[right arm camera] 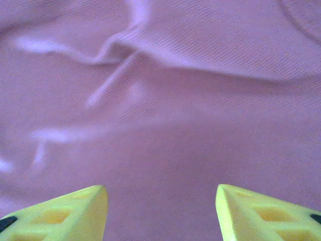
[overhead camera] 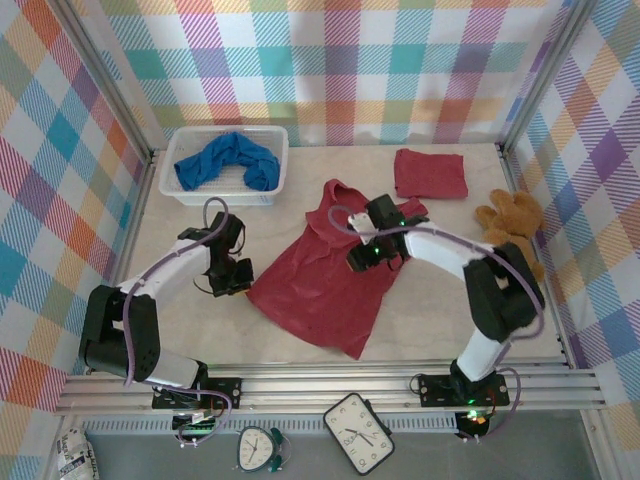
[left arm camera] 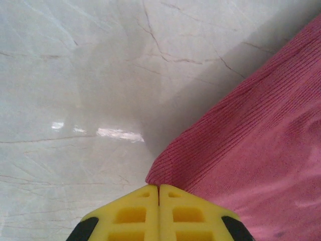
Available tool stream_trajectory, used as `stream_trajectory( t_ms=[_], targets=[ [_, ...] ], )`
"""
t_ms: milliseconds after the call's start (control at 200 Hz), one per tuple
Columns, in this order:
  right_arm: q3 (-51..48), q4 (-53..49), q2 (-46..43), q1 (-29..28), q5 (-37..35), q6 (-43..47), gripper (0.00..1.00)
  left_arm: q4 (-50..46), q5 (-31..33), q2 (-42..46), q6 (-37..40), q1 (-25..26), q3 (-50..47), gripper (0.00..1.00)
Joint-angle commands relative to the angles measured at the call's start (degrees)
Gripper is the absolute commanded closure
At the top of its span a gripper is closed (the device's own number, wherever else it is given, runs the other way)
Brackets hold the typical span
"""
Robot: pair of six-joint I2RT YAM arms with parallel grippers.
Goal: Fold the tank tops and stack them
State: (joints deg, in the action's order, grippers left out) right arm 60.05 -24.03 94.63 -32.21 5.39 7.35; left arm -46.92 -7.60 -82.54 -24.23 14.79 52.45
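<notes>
Left gripper (left arm camera: 159, 187): pressed together; red tank top (overhead camera: 310, 292) lay touching, 3 o'clock;
Right gripper (right arm camera: 160, 192): spread, over it;
Axis: ran 1-to-7 o'clock

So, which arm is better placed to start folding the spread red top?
Probably the left: the left gripper is shut at the left edge of the spread red tank top, where a fold starts. The right gripper hangs open above cloth, away from edges.

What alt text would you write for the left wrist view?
The left end effector, yellow fingers shut together, sits at the corner of a dark red tank top lying on a pale table; whether it pinches the cloth is unclear.
</notes>
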Motion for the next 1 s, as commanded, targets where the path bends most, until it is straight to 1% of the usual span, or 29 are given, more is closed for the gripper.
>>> stream_trajectory(
  t_ms=[0, 85, 100, 210, 285, 330, 445, 510, 600, 620, 690, 780, 880, 995],
  targets=[
    [-7.05, 0.29, -8.29, -6.57, 2.73, 0.61, 0.39, -1.3, 1.98, -1.0, -0.55, -1.07, 2.46, 1.0],
    [-10.61, -0.22, -13.07, -12.41, 0.82, -1.28, 0.38, -0.4, 1.42, -2.3, -0.33, -1.21, 3.49, 1.0],
    [-11.24, -0.31, -14.02, -14.01, -0.17, -3.55, 0.37, -0.25, 1.39, -2.47, -0.31, -1.25, 3.73, 1.0],
    [-11.46, -3.21, -15.58, -21.23, -4.27, -10.7, 0.37, 0.46, 0.67, -3.79, -0.1, -1.34, 5.07, 1.0],
    [-10.23, -7.93, -13.79, -23.45, -5.17, -16.81, 0.38, 0.66, 0.6, -4.37, 0.27, -1.43, 5.89, 1.0],
    [-10.83, -9.13, -13.59, -25.61, -6.32, -19.97, 0.38, 0.73, 0.88, -4.58, 0.56, -1.58, 6.13, 1.0],
    [-13.8, -11.23, -16.16, -30.85, -9.91, -26.77, 0.39, 0.77, 0.66, -5.47, 1.41, -2.0, 6.75, 1.0],
    [-15.75, -11.48, -18.14, -33.31, -11.48, -29.1, 0.39, 0.79, 0.61, -5.95, 1.83, -2.17, 6.97, 1.0],
    [-18.56, -10.12, -18.96, -35.22, -10.56, -31.89, 0.39, 1.12, 0.33, -6.27, 2.17, -2.46, 7.12, 1.0],
    [-19.08, -9.18, -18.79, -35.67, -9.63, -32.09, 0.39, 1.12, 0.26, -6.32, 2.21, -2.55, 7.22, 1.0],
    [-19.26, -8.42, -17.37, -37.86, -9.96, -33.16, 0.39, 1.02, 0.14, -6.41, 2.43, -2.66, 7.49, 1.0],
    [-18.06, -9.54, -13.84, -38.02, -10.42, -34.38, 0.39, 0.6, 0.17, -6.46, 2.86, -2.74, 7.85, 1.0],
    [-16.47, -10.26, -9.55, -38.01, -12.47, -34.31, 0.39, 0.59, -0.29, -6.32, 2.87, -2.74, 7.76, 1.0],
    [-15.95, -8.67, -8.08, -37.96, -14.09, -33.0, 0.41, 0.51, -0.4, -6.25, 3.05, -2.75, 7.6, 1.0]
  ],
)
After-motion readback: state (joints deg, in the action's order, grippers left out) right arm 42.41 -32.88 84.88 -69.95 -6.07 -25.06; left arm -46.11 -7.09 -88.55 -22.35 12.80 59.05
